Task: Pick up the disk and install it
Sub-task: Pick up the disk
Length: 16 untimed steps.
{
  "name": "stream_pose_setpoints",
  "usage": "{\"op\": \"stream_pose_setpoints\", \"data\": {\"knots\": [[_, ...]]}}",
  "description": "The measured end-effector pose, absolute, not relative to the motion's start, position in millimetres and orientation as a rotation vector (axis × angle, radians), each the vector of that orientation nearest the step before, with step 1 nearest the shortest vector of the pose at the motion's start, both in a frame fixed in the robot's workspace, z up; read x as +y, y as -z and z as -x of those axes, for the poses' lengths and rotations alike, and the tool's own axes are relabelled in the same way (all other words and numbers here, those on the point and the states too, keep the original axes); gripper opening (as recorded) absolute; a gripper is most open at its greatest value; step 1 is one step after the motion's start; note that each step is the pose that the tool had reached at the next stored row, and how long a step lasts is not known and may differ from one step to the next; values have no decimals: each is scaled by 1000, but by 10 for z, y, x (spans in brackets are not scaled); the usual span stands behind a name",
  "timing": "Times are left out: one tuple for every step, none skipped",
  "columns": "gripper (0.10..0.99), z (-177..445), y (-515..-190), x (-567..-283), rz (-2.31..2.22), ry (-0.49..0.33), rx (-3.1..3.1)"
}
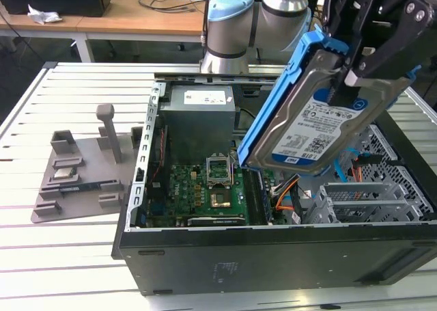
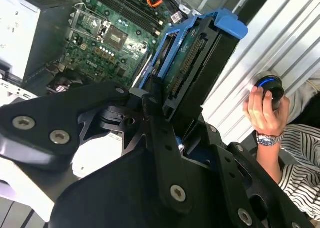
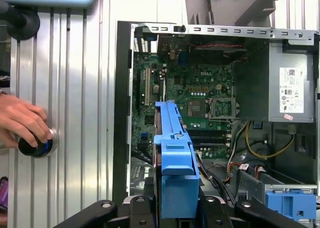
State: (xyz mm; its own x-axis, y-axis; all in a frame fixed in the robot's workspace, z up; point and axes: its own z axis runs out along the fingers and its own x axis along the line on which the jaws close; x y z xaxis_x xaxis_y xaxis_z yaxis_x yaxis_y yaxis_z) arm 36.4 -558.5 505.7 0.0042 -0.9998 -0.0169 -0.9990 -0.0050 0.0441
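Black pincer (image 1: 351, 75) links sit closest in both wrist views, and its jaws are clamped tight on the disk (image 1: 311, 126), one finger on each flat face

Disk is up in the air, well clear of everything, tilted steeply with its white-and-blue label facing the exterior view and its blue carrier running round the edge

Below it lies the open computer case (image 1: 273, 256), on its side on the slatted desk (image 1: 68, 256); the disk hangs over the case's end on the exterior view's right, above the metal drive cage (image 1: 382, 188) and the orange cables

Green motherboard (image 1: 205, 188) is exposed in the middle of the case, and the grey power supply box (image 1: 198, 113) stands at the far end

From the first wrist view the disk comes edge-on, blue carrier towards the camera, lined up over the motherboard

Off to the side, a person's hand (image 3: 22, 120) rests on a dark round knob (image 3: 35, 147) with a blue ring, on the desk just beside the case

On the exterior view's left, a grey fixture plate (image 1: 82, 174) lies on the desk, apart from the case
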Motion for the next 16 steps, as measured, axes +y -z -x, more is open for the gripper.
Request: {"op": "stream_pose_setpoints", "data": {"knots": [[365, -363, -5056, -5614, -2212, 67, -2202], [365, -363, -5055, -5628, -2212, 67, -2202], [365, -363, -5055, -5641, -2212, 67, -2202], [365, -364, -5055, -5641, -2212, 67, -2202], [365, -364, -5055, -5641, -2212, 67, -2202], [365, -364, -5055, -5641, -2212, 67, -2202], [365, -364, -5055, -5641, -2212, 67, -2202], [365, -364, -5056, -5641, -2212, 67, -2202], [365, -363, -5055, -5642, -2212, 67, -2202], [365, -369, -5055, -5642, -2213, 67, -2202], [365, -378, -5055, -5642, -2213, 67, -2202], [365, -392, -5056, -5642, -2212, 67, -2202], [365, -414, -5055, -5642, -2212, 67, -2202], [365, -438, -5055, -5642, -2212, 67, -2202], [365, -484, -5055, -5642, -2212, 68, -2202], [365, -517, -5055, -5642, -2212, 68, -2202]]}}
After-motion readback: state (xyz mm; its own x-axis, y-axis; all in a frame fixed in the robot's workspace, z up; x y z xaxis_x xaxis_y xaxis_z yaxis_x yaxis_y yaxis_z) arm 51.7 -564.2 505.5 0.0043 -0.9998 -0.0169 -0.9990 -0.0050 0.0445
